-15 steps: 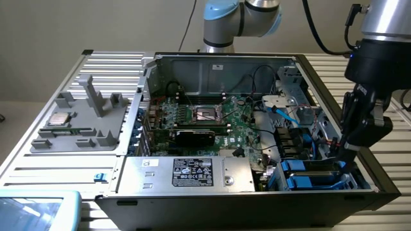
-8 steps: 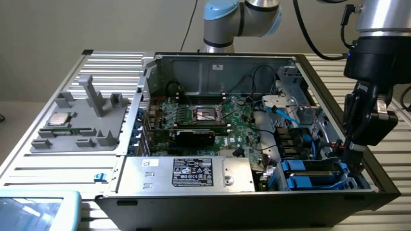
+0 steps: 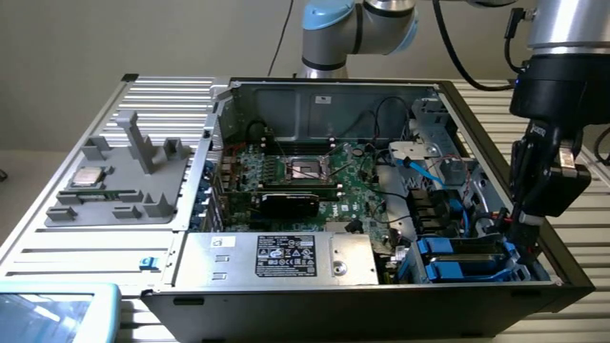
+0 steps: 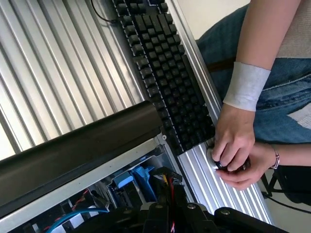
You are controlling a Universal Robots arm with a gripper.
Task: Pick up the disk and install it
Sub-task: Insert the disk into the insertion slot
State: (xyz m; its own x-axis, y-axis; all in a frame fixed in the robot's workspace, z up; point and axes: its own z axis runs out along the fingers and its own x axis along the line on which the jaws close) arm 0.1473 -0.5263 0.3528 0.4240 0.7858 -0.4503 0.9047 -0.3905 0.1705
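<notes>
Ribbed metal counter (image 3: 86, 246) carries open computer case (image 3: 324, 307) | disk (image 3: 464, 254) lies flat in corner bay, blue rails showing | pincer (image 3: 521, 234) together, at bay's edge just beside disk; hold unclear | likely rigid, fairly heavy, shock-sensitive: take by rail tabs

The case's (image 3: 572, 275) front corner on the exterior view's right is tight. The gripper (image 3: 522, 234) stands between the side wall and the blue drive carriers (image 3: 458, 259), with cables (image 3: 429, 170) crowding behind. The silver box (image 3: 286, 257) fills the front edge. The table (image 3: 162, 93) is open behind the grey tray (image 3: 114, 194). A keyboard (image 4: 165, 63) and a person's hands (image 4: 235, 148) occupy the table edge beside the case.
</notes>
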